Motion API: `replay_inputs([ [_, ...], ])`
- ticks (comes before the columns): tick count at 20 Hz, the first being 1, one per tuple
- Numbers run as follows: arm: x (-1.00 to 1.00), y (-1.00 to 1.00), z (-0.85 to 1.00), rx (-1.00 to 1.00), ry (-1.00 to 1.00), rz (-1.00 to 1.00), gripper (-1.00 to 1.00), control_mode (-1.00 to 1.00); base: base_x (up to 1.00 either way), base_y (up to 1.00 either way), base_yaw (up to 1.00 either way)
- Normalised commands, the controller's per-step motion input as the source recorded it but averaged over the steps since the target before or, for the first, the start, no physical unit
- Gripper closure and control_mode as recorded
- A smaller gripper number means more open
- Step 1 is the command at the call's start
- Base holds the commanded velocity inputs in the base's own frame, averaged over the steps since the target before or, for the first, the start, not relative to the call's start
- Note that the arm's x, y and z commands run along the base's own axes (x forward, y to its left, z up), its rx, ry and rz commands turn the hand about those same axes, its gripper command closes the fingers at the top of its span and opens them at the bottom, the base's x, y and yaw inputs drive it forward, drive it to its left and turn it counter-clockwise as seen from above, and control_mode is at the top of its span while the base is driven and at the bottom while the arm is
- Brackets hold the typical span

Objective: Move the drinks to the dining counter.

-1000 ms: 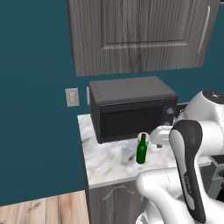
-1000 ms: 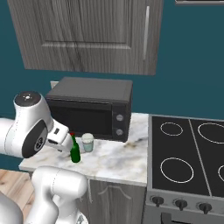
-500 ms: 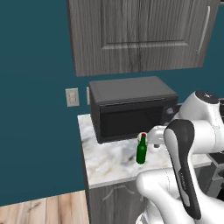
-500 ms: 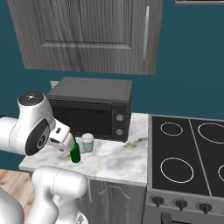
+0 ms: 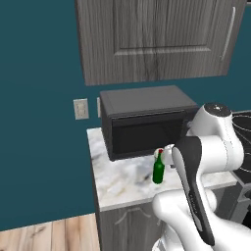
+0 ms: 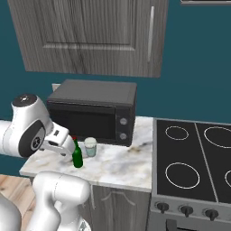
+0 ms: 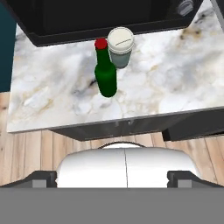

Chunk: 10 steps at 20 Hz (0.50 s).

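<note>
Well back from the marble worktop [image 7: 175, 96] edge, green bottle [image 7: 105, 74] upright; jaws apart.

microwave [image 7: 109, 17] top cut off, stove [image 6: 194, 162] cropped

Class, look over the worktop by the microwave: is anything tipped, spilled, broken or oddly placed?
Nothing stands out. The green bottle stands upright on the marble worktop, red cap on, right beside the white cup, which is also upright. No spill shows on the marble, and the microwave door is shut.
</note>
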Motion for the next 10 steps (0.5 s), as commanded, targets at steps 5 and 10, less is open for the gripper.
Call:
replay_inputs([
  [5,0.03,0.00,-0.11,0.00,0.00,0.00,-1.00,-1.00,0.00,0.00,0.00],
  [10,0.23,0.00,-0.04,0.00,0.00,0.02,-1.00,-1.00,0.00,0.00,0.00],
])
